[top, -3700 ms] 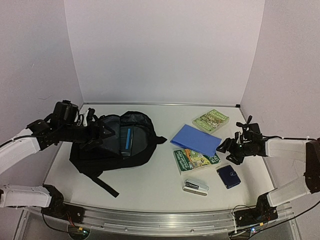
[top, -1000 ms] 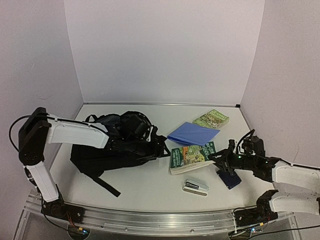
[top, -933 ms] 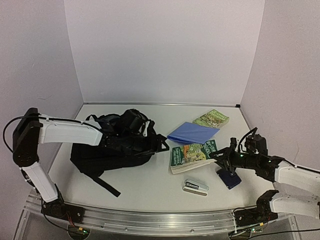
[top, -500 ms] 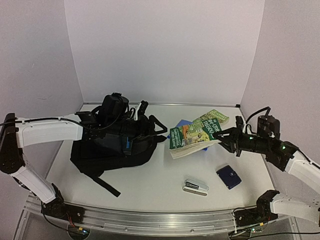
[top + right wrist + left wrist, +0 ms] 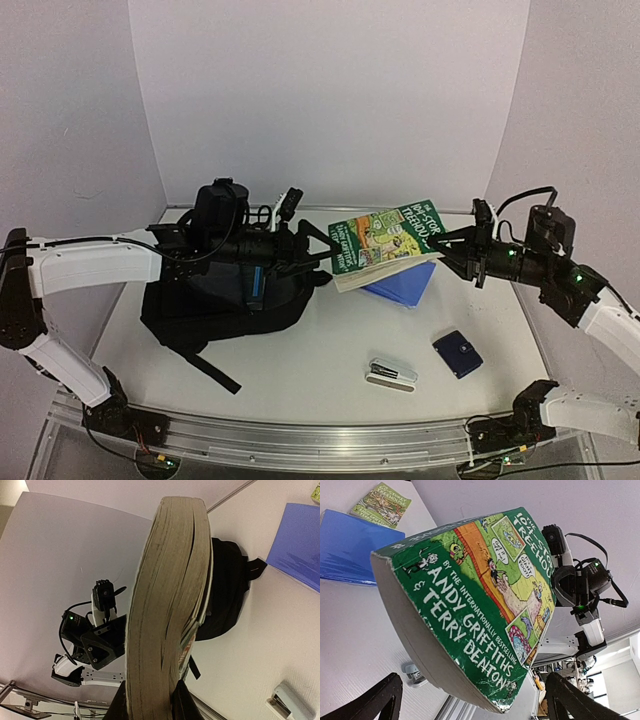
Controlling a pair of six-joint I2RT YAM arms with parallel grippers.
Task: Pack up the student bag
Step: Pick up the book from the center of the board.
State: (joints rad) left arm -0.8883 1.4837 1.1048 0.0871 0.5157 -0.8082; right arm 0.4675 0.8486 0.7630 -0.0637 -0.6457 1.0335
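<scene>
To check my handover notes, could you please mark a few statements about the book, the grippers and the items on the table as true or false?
1. The right gripper holds the green book clear of the table. True.
2. The left gripper is shut on the book. False: its jaws stand wide open.
3. The blue folder is inside the student bag. False: it lies on the table, to the right of the bag.
4. The stapler lies on the table near its front edge. True.
</scene>
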